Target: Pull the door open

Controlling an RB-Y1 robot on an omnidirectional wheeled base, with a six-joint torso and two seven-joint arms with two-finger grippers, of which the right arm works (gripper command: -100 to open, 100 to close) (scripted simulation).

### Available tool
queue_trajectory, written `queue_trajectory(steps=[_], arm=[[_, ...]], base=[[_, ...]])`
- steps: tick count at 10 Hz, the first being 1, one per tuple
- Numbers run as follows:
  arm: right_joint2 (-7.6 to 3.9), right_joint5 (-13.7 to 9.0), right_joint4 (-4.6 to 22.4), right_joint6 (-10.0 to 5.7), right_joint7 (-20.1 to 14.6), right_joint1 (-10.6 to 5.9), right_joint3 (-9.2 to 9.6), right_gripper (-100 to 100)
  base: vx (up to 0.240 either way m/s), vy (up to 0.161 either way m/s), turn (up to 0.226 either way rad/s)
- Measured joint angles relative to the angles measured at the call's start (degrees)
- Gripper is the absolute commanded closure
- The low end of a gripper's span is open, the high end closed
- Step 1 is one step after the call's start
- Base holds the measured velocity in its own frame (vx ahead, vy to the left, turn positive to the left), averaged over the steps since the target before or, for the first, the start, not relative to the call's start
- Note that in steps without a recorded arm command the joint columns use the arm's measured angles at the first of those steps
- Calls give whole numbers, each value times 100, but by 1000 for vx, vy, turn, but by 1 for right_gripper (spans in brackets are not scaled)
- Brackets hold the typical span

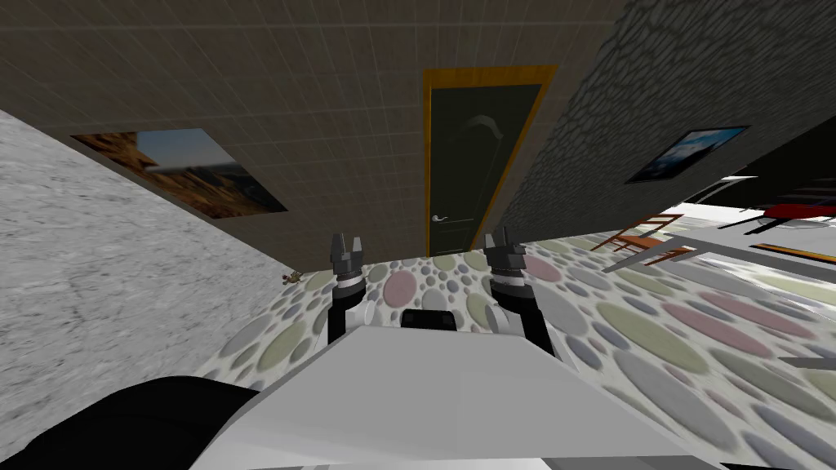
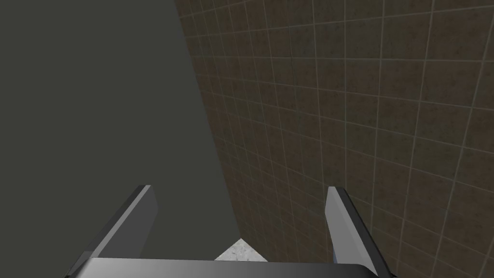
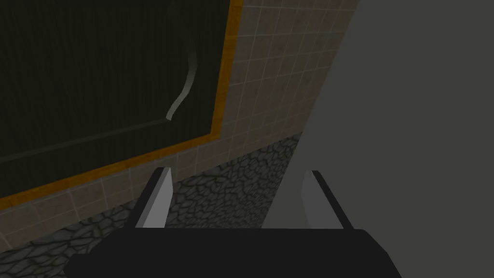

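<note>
A dark door (image 1: 469, 163) in an orange-brown frame (image 1: 431, 147) stands shut at the far end of the room, some way ahead of me. Its small silver lever handle (image 1: 442, 219) sits low on its left edge. The right wrist view looks at the door's (image 3: 96, 72) upper part and frame (image 3: 223, 72). My left gripper (image 1: 346, 247) and right gripper (image 1: 499, 241) are held up in front of my chest, both open and holding nothing, well short of the door. The left gripper (image 2: 241, 207) faces a tiled wall; the right gripper (image 3: 236, 193) is open too.
The floor (image 1: 637, 326) has a pebble pattern. A tiled wall with a landscape picture (image 1: 184, 171) runs on the left. On the right, a stone wall carries another picture (image 1: 686, 153); wooden chairs (image 1: 641, 237) stand beyond it. A small object (image 1: 290, 278) lies at the left wall's foot.
</note>
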Motion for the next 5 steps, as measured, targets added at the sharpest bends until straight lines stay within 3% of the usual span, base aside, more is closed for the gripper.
queue_trajectory(steps=[5], arm=[[-181,100,700,-198,-152,-236,-73,-100]], base=[[179,41,-8]])
